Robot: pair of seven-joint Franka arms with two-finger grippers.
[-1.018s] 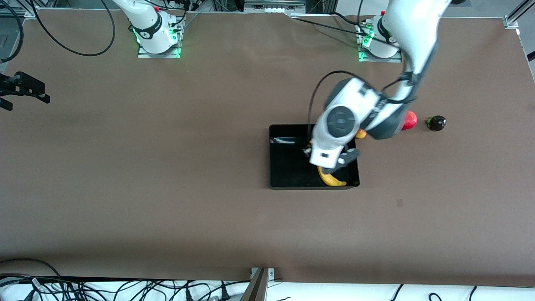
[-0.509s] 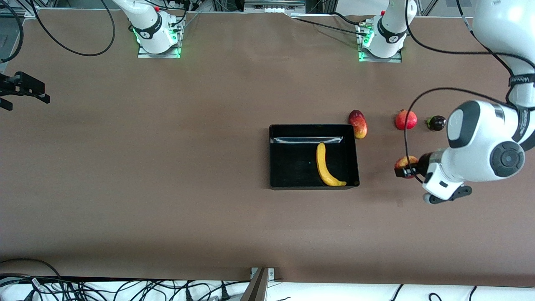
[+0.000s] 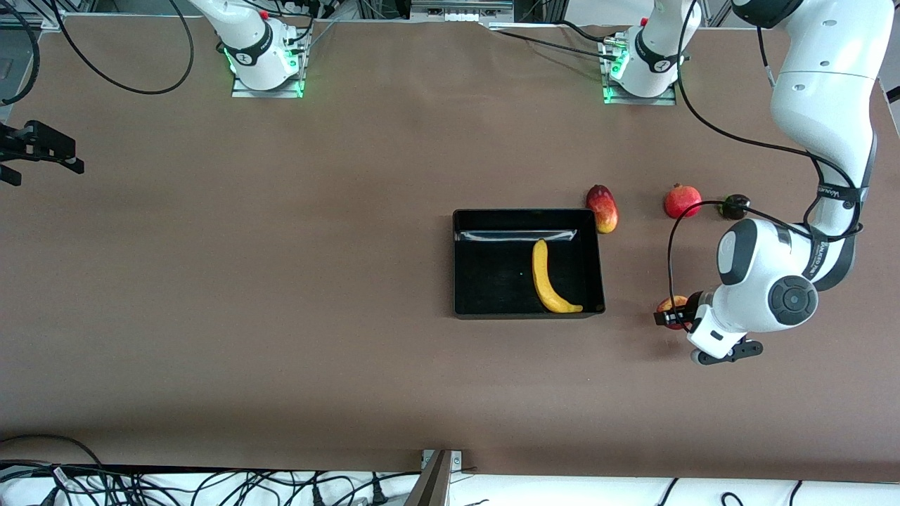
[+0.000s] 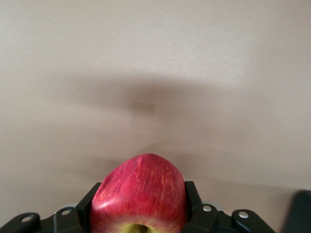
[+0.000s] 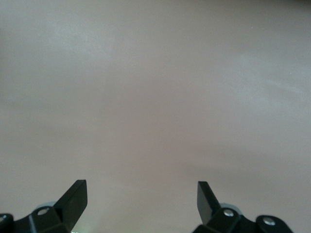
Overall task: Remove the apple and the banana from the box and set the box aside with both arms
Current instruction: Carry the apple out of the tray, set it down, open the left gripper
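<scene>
My left gripper [image 3: 668, 315] is shut on the small red apple [image 3: 671, 305] and holds it over bare table, beside the black box [image 3: 457, 260] toward the left arm's end. In the left wrist view the apple [image 4: 141, 187] sits between the fingers [image 4: 192, 194] of the left gripper [image 4: 142, 194]. The yellow banana [image 3: 545, 277] lies inside the box. My right gripper [image 5: 142, 194] is open and empty over bare brown table; its fingers show at the left edge of the front view.
A red-yellow mango [image 3: 603, 208] lies at the box's corner. A red pomegranate [image 3: 683, 201] and a small dark fruit [image 3: 734, 206] lie farther toward the left arm's end. The left arm's elbow hangs over that end.
The left arm swung from over the box, leaving the banana in it, toward its own end of the table. It has taken hold of the apple and carried it from its spot.
</scene>
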